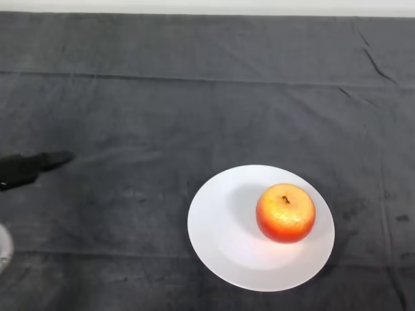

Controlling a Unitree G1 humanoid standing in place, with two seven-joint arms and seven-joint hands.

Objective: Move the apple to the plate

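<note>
A red and yellow apple (285, 212) stands upright on the right half of a round white plate (220, 233), stem up. The plate lies on the dark cloth right of centre, near the front. My left hand (29, 168) shows only as black fingers at the far left edge, stretched out straight and pointing right, well away from the plate. Nothing is between the fingers. The rest of the hand is cut off by the frame edge.
A dark wrinkled cloth (194, 110) covers the whole table. A pale strip (207, 6) runs along the far edge. A bit of my silver-grey arm (4, 249) shows at the lower left.
</note>
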